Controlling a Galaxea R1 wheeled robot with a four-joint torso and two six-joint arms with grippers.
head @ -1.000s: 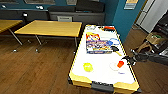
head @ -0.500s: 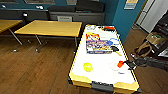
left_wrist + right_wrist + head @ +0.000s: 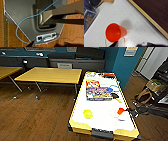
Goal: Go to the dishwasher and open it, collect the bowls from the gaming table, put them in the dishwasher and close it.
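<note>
Since a second ago, the right gripper (image 3: 128,111) has closed in on the orange bowl (image 3: 115,32) near the gaming table (image 3: 105,122) edge (tilted, seemingly gripped for lifting); whether it's clamped, I cannot tell.

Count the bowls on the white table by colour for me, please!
Small round yellow-green plastic bowl: 1
Small orange-red plastic bowl, near the right tool: 1
Total: 2 bowls on the long white-topped table
</note>
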